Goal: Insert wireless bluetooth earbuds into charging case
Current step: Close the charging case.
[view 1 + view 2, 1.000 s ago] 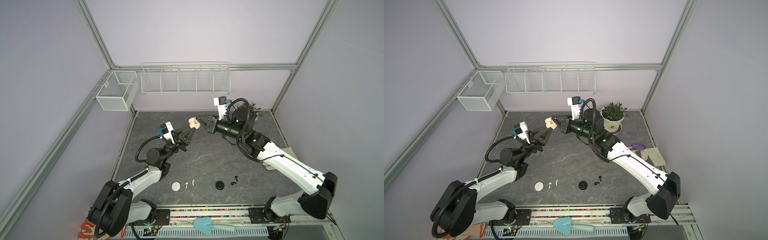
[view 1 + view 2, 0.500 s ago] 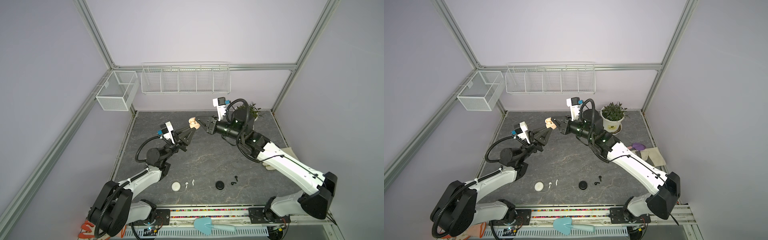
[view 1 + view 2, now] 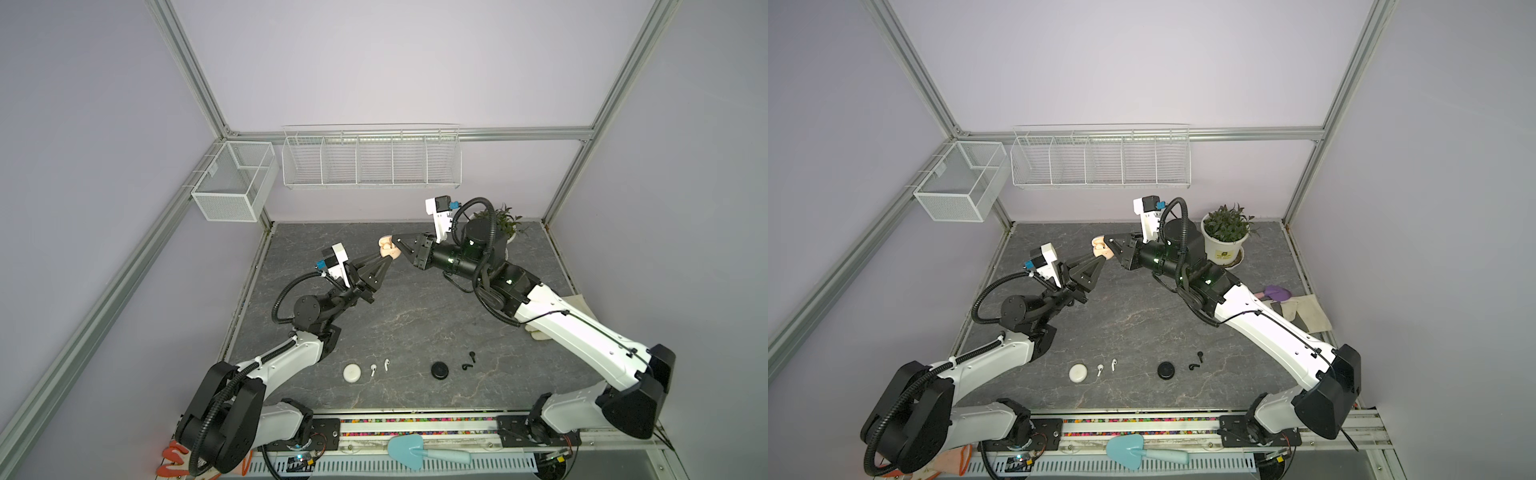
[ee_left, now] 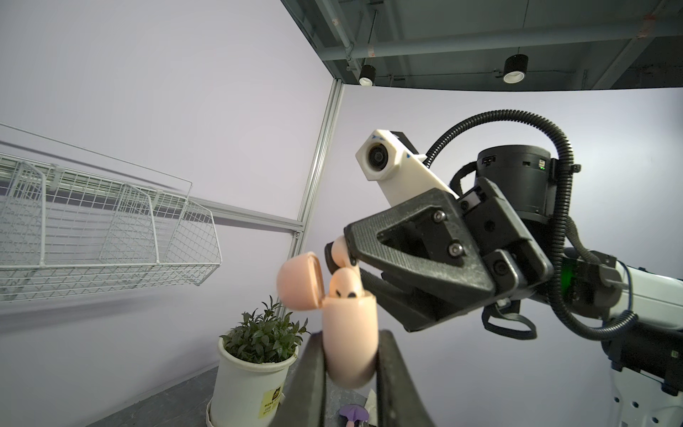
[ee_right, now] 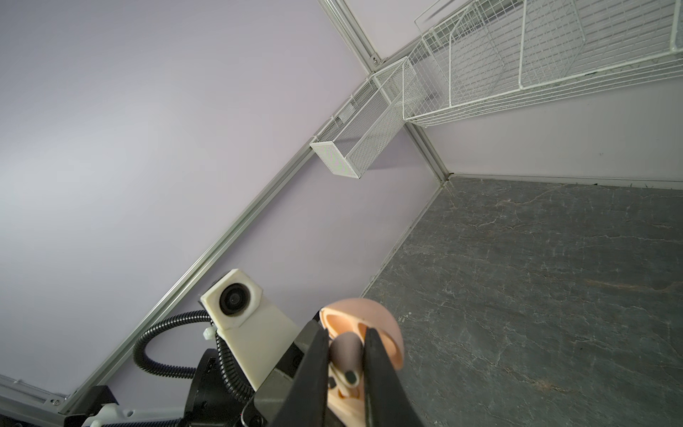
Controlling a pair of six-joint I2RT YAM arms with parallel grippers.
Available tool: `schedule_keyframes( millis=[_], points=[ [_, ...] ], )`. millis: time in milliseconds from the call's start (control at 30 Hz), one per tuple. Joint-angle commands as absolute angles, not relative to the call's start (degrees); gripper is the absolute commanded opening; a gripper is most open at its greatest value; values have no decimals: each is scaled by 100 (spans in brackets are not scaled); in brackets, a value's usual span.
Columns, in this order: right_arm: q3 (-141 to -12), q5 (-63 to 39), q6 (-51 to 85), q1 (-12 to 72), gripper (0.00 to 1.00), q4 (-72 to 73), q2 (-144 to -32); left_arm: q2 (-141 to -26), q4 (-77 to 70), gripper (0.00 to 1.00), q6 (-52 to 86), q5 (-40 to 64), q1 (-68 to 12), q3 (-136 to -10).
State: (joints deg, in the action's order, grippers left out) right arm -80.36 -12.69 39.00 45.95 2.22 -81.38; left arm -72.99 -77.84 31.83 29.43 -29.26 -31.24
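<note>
Grey marbled desk (image 3: 415, 316) inside lilac walls (image 3: 374, 62), seen from above. Just above the centre of both top views, two arms meet in the air. On one side the left claw (image 3: 390, 258) pinches a pink case (image 3: 387, 248) by its body, lid (image 4: 299, 283) hinged open, one earbud (image 4: 343, 286) seated inside. Opposite, the right claw (image 3: 395, 243) is pressed on a second earbud (image 5: 345, 351), just over the case's mouth beside the lid. Low in the frame, left of centre, lie a white case (image 3: 352, 372) and two white earbuds (image 3: 372, 369); right of centre, a black case (image 3: 440, 369) and two black earbuds (image 3: 467, 366).
</note>
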Motion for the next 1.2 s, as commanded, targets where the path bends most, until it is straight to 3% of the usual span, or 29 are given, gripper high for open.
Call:
schedule_keyframes(
  millis=[0, 233, 500, 567, 633, 767, 933, 1167],
  points=[
    [-8109, -1240, 3932, 4658, 18, -105, -8063, -7129, -8119, 0, 3089, 2893, -2938, -3112],
    [-8306, -1148, 3742, 4703, 23, -495, -8101, -7100, -8121, 0, 3059, 2877, -2936, -3094],
    [-8971, -1049, 3229, 4727, 50, -1193, -8279, -7067, -8121, 0, 3058, 2917, -2945, -3085],
    [-9235, -1142, 2726, 4648, 60, -1578, -8261, -7091, -8121, 0, 3008, 2956, -2953, -3094],
    [-9603, -1888, 2320, 4370, 71, -2147, -8402, -7093, -8121, 0, 3017, 3048, -2953, -3103],
    [-9605, -4330, 2833, 3647, 77, -1799, -8732, -7152, -8113, 0, 3161, 3361, -2954, -3111],
    [-9639, -4937, 2812, 3441, 88, -1793, -8861, -7180, -8110, 0, 3199, 3627, -2958, -3063],
    [-9630, -5686, 3393, 3485, 85, -1168, -9158, -7229, -8112, 0, 3183, 3685, -2953, -2968]
  ],
)
